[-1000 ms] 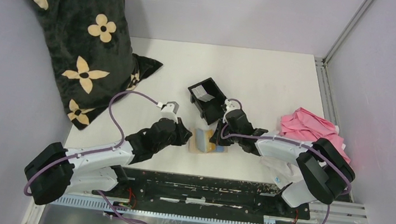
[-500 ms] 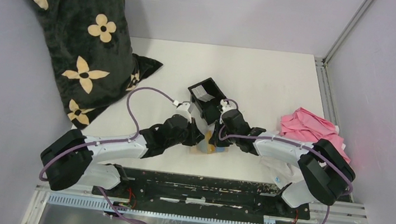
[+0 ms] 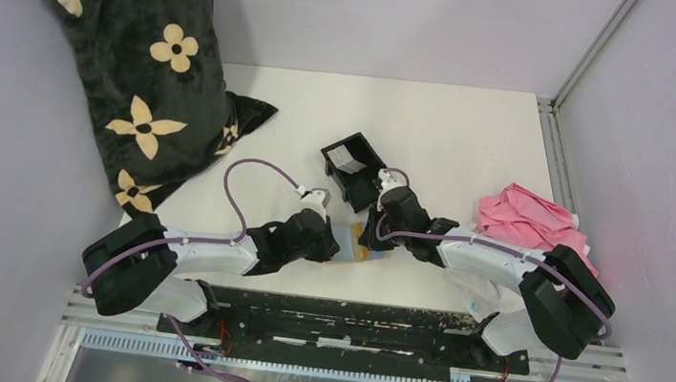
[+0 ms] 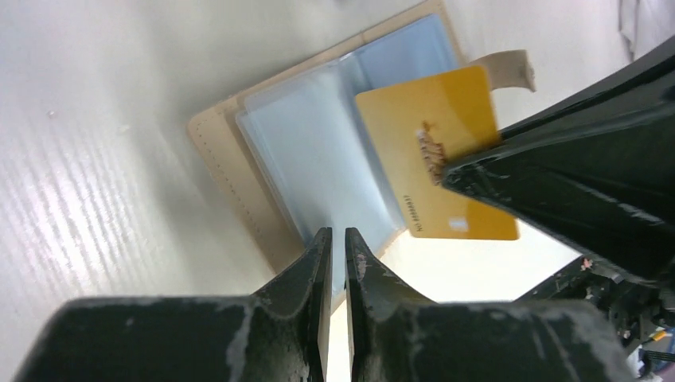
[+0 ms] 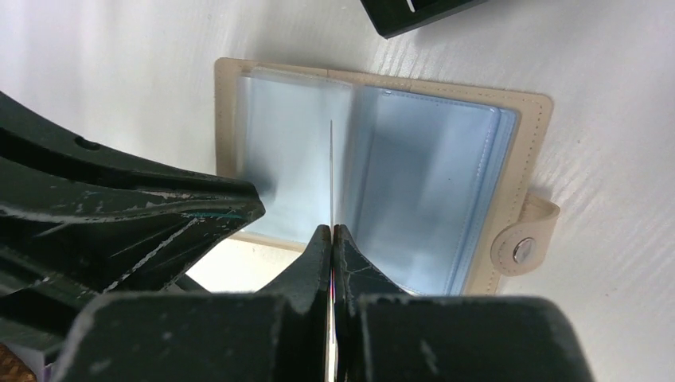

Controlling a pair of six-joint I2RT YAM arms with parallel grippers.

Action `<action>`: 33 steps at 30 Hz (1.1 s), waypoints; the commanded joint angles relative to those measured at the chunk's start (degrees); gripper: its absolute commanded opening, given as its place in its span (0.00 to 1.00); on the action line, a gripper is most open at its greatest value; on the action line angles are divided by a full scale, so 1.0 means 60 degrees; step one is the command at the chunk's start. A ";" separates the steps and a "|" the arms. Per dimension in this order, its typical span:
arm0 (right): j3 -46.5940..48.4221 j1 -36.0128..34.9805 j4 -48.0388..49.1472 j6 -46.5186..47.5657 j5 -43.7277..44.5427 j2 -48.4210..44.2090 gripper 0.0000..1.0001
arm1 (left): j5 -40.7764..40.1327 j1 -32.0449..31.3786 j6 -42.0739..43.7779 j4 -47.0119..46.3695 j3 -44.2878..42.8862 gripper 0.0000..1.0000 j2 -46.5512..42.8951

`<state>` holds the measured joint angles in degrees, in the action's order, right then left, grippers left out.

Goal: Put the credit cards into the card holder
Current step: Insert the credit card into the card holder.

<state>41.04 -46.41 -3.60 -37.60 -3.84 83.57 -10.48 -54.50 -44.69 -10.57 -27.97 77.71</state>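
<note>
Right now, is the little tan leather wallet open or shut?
Open. The tan leather wallet lies spread flat, clear plastic sleeves showing, snap tab unfastened.

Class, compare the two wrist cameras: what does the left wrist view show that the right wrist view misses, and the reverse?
Only the left wrist view shows the yellow card face-on, pinched by the right fingers. Only the right wrist view shows a corner of the black tray and the snap; there the card is a thin edge. Both show the open card holder with clear sleeves.
</note>
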 commanded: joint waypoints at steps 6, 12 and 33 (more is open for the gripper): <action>0.0380 -0.0057 0.0119 -0.0005 0.0215 -0.0392 0.01 | -0.0650 -0.0056 0.0343 -0.0040 0.0320 0.17 -0.0500; 0.0188 0.0031 0.0672 -0.0352 0.0091 -0.0120 0.01 | -0.0692 -0.0044 0.0358 -0.0033 0.0419 0.17 -0.0480; -0.0848 0.0894 0.2897 -0.1353 -0.1099 0.0876 0.01 | -0.0612 -0.0055 0.0270 -0.0302 0.0711 0.17 -0.0147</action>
<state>36.88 -41.52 9.28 -44.75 -9.17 87.85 -13.39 -54.50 -44.69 -9.87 -23.92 76.18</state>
